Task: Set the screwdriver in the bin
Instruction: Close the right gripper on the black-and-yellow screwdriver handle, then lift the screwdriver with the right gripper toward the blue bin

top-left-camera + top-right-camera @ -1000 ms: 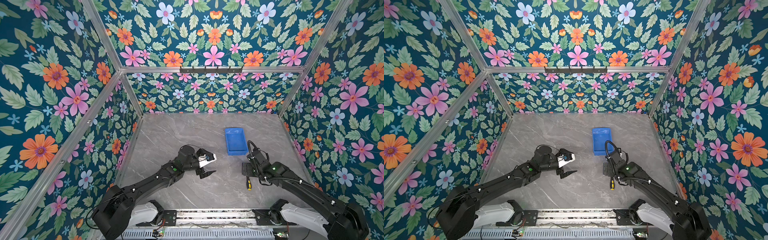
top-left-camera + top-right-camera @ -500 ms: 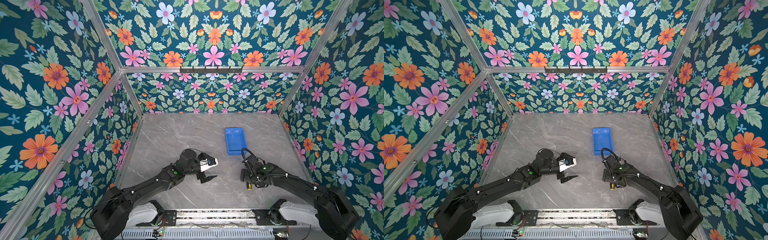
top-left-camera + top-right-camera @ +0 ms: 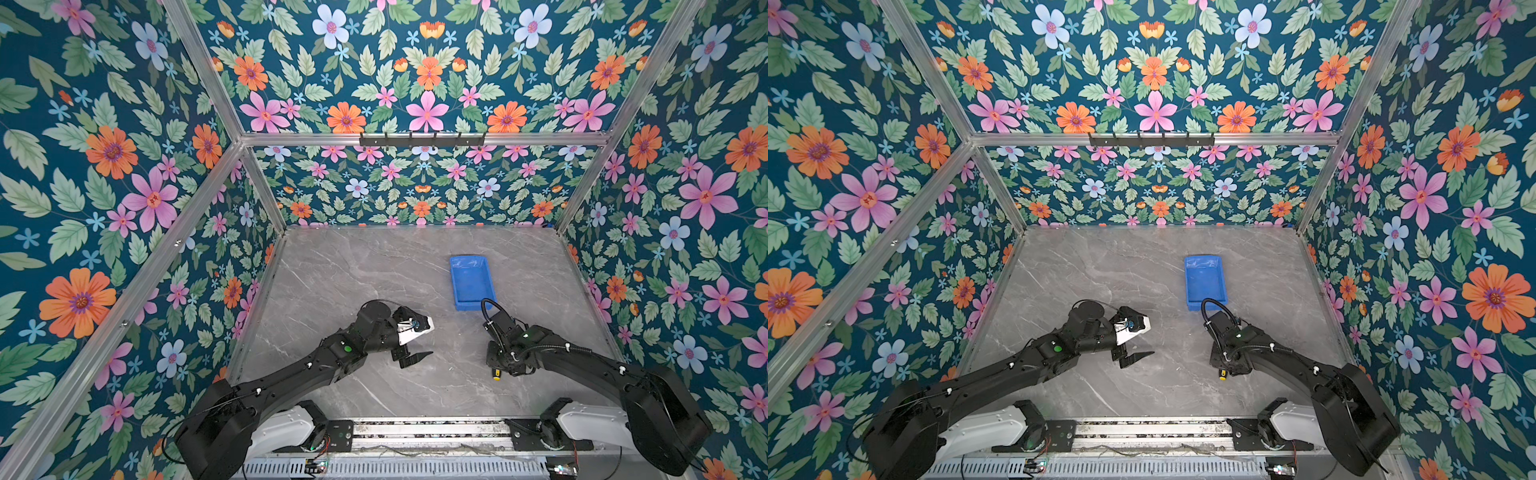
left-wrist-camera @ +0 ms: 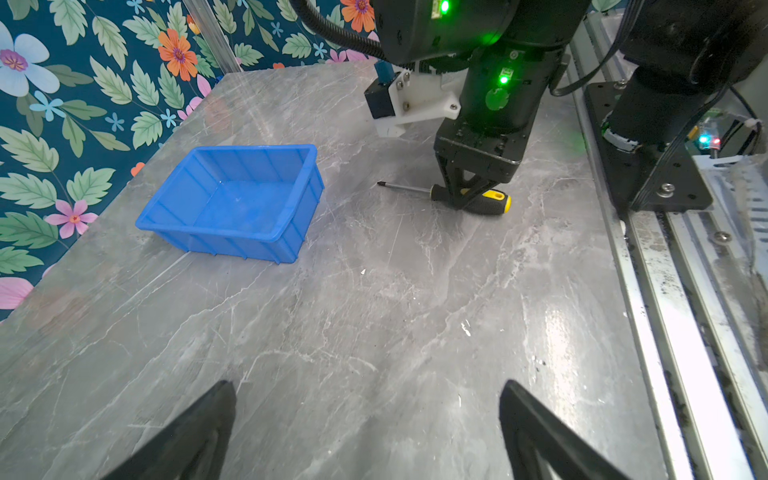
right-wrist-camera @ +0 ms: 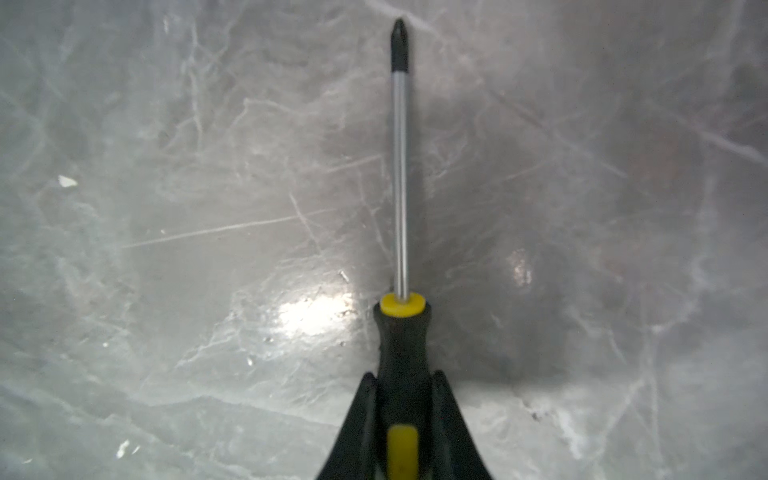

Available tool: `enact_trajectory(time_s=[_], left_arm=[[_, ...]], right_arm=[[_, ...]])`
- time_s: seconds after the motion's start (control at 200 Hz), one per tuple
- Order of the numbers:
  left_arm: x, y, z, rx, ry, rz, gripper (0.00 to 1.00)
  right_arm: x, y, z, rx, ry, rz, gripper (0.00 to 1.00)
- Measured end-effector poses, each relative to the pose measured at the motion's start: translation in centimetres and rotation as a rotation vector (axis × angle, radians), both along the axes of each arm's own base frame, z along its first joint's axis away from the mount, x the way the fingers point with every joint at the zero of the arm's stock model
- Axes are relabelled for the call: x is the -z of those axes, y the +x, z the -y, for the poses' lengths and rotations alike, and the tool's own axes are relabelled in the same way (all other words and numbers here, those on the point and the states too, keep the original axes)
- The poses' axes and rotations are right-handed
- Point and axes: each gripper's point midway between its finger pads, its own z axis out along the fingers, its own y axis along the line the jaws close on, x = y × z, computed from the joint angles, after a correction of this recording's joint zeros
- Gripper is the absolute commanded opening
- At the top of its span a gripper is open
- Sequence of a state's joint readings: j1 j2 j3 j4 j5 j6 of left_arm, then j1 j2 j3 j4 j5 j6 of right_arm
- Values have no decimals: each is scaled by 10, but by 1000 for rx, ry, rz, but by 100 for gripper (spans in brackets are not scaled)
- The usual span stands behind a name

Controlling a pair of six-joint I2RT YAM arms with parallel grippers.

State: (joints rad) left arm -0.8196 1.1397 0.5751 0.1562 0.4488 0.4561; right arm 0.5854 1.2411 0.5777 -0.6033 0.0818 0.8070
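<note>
Right wrist view: right pincer [image 5: 403, 380] is clamped tight on the black-and-yellow handle of the screwdriver [image 5: 400, 166], a jaw pressed to each side and the shaft sticking straight out ahead of the grip. Left wrist view confirms it. The tool lies flat on the grey tabletop [image 4: 374, 311], handle pinched from above, tip pointing roughly toward the bin [image 4: 245, 249]. I can't make out any gap under it, so I judge it not yet lifted.

Bin sits apart from the screwdriver, farther back on the tabletop, upright. Nothing is inside it in the left wrist view or in both top views. In both top views only the yellow butt of the handle pokes out from under the right arm, near the front edge; the rest is hidden.

Left pincer [image 4: 368, 386] gapes wide and holds nothing. It hangs over bare tabletop, well clear of tool and bin, and seems to have no part in this.

Progress, my read: the grasp is done or as good as done. Left to do:
- lift the tool
- carry it back over the bin's near wall
- lower it
- let go inside

So it's early in the task, with nothing delivered. The grip is on the handle, behind the shaft, so the long end may dip on the lift.
</note>
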Motion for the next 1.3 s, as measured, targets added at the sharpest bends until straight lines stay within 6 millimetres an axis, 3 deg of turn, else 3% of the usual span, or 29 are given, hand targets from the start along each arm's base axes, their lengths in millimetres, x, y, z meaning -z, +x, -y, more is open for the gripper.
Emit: enact_trajectory(time_s=[0.06,0.285,0.74,1.096,1.296], left_arm=[[0,0,-1,2,10,15,100],[4,0,-3,3,29,19,100],[-3,-1,-2,4,5,22,100],[-28,9,-1,-33,-50,23,100],[-31,25,-2,-72,-59,-6,100]], right_arm=[[-1,1,0,-4,-2,-1,0],[-5,0,0,-7,-11,-7,0],[-44,18,-3,-28,11,111,0],[-89,48,-1,-54,36,241,0],[-110,71,3,-73,47,286,0]])
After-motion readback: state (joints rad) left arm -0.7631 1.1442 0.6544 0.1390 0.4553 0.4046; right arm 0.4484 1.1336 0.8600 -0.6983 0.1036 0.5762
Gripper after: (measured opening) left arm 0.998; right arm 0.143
